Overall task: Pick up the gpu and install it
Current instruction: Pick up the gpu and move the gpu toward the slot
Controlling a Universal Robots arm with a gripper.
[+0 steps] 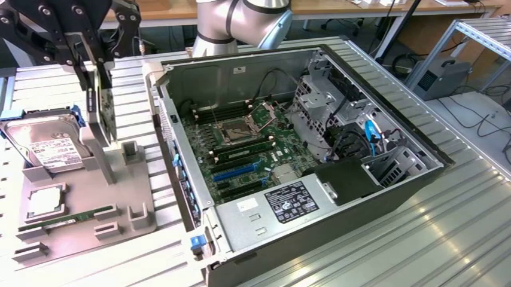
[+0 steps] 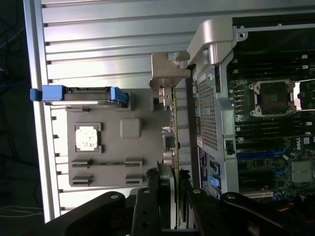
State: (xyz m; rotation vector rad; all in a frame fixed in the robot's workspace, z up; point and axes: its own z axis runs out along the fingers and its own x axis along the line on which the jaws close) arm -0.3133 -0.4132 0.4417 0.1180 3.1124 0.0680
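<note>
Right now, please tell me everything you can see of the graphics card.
The graphics card is a thin board seen edge-on, with a silver metal bracket at one end. It stands on edge, clamped between the fingers of the pincer, over the gray tray and beside the open computer case. Whether it touches the tray I cannot tell.

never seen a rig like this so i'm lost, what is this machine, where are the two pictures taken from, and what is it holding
It is a robot arm with a black gripper for a hand. One picture comes from a camera standing off the arm, the other from a camera on its wrist. On the ribbed metal table lies an open computer case, its circuit board showing. Beside it a grey tray holds a hard drive, a processor chip and a memory stick. The gripper is closed on the gpu, a thin card held on edge above the tray.
</note>
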